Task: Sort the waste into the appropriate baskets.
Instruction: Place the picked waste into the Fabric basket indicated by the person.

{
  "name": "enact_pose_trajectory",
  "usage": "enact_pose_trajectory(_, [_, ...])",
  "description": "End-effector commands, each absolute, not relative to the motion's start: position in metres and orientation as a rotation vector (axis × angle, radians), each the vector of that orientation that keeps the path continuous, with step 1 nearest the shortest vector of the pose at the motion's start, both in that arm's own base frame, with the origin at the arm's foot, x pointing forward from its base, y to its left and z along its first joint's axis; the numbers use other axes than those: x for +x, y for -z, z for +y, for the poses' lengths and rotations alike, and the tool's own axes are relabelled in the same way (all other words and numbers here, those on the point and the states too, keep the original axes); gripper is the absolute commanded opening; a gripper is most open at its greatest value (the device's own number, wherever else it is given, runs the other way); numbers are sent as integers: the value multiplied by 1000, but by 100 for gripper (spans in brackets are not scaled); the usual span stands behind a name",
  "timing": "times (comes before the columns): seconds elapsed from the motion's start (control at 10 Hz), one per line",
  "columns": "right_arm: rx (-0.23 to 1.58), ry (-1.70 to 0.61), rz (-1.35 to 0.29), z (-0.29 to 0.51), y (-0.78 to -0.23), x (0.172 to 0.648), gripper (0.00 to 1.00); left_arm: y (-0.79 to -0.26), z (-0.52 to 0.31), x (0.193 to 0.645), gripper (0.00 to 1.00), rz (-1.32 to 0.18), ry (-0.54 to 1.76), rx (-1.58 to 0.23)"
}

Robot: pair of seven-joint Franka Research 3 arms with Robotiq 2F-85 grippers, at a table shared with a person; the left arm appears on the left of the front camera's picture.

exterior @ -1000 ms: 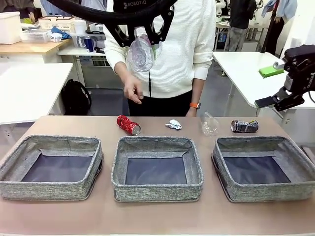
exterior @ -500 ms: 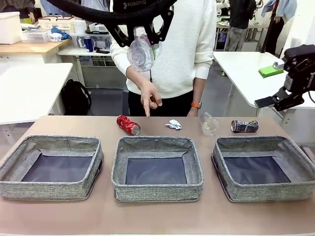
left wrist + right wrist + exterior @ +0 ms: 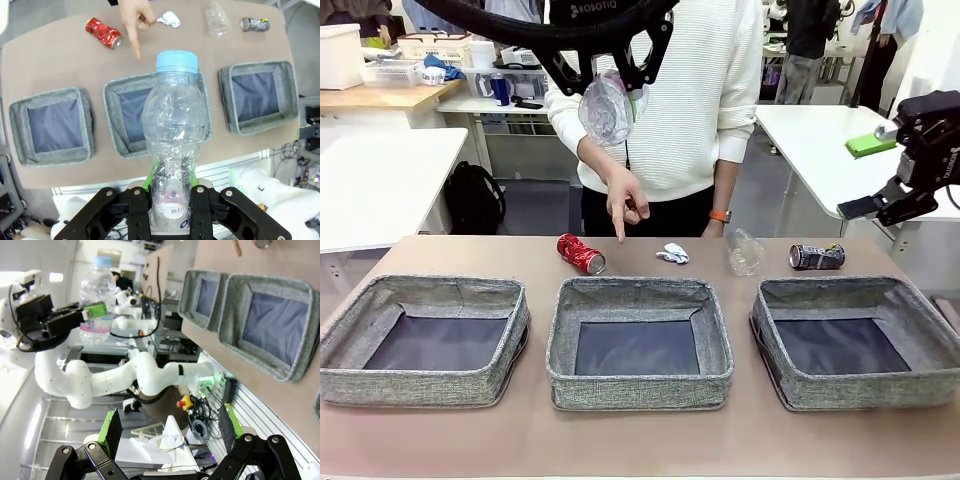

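Blue-capped bottle (image 3: 172, 145) clamped in left claw (image 3: 170, 186), cap toward person.

Red can (image 3: 581, 254), grey woven baskets (image 3: 639, 385), blue-capped bottle (image 3: 175, 150), seemingly dark can (image 3: 817, 257).

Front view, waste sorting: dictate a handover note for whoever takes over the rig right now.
Left gripper shut on the blue-capped bottle, raised above the table. Right gripper open, empty, off to the right. Red can, paper wad, label-less bottle and dark blue can lie beyond the three baskets, all empty. Person's hand points down behind the middle one. Done: nothing binned. Left: all five items.
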State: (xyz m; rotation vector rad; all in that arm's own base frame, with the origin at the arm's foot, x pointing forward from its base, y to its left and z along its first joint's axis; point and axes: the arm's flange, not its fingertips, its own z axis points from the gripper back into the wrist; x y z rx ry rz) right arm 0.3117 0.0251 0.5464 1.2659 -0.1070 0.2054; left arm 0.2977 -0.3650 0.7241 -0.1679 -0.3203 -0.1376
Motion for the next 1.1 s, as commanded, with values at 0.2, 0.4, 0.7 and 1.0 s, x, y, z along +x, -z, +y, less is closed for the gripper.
enact_pose_trajectory(0.2, [1291, -215, -120, 28, -548, 314, 100, -688, -360, 299, 22, -409, 108, -157])
enact_pose_trajectory(0.4, [1291, -215, -120, 28, -548, 314, 100, -602, -353, 313, 22, -490, 146, -198])
enact_pose_trajectory(0.7, [1291, -215, -120, 28, -548, 314, 100, -505, -349, 318, 22, -500, 115, -224])
enact_pose_trajectory(1.0, [1291, -215, -120, 28, -548, 314, 100, -455, -366, 334, 22, -427, 40, -193])
